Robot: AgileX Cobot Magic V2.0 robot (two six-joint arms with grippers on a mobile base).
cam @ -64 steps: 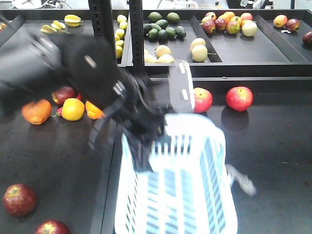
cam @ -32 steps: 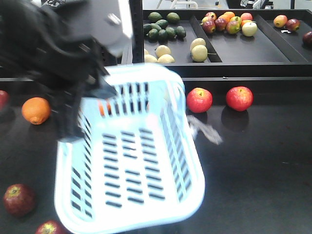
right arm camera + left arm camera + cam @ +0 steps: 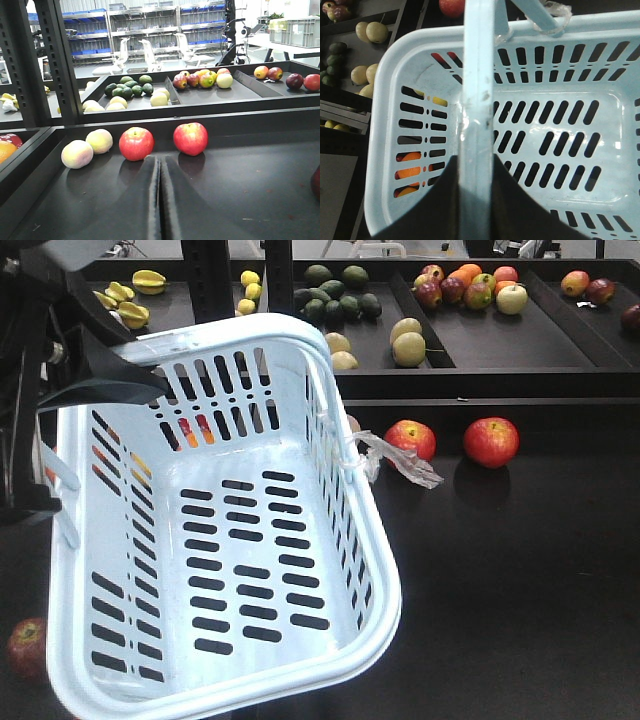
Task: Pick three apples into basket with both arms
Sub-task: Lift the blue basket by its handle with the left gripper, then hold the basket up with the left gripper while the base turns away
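The pale blue basket (image 3: 352, 570) hangs tilted above the table and close to the front camera, with nothing inside. In the left wrist view my left gripper (image 3: 476, 172) is shut on the basket's handle (image 3: 477, 90), one black finger on each side. The left arm (image 3: 40, 330) shows at the upper left of the front view. Two red apples (image 3: 413, 439) (image 3: 491, 441) lie on the table to the basket's right. A darker red apple (image 3: 27, 648) lies at the lower left. My right gripper (image 3: 160, 161) is shut and empty, low over the table, well short of the two apples (image 3: 136, 143) (image 3: 190, 138).
A clear plastic scrap (image 3: 405, 462) hangs from the basket rim. Oranges (image 3: 405, 172) show through the basket slots. Two pale round fruits (image 3: 77, 153) (image 3: 99, 141) lie left of the apples. Raised back trays (image 3: 480, 335) hold avocados, yellow fruit and mixed apples.
The left arm swung up and to the left, carrying the basket with it. The basket rose toward the camera and now covers most of the left table.
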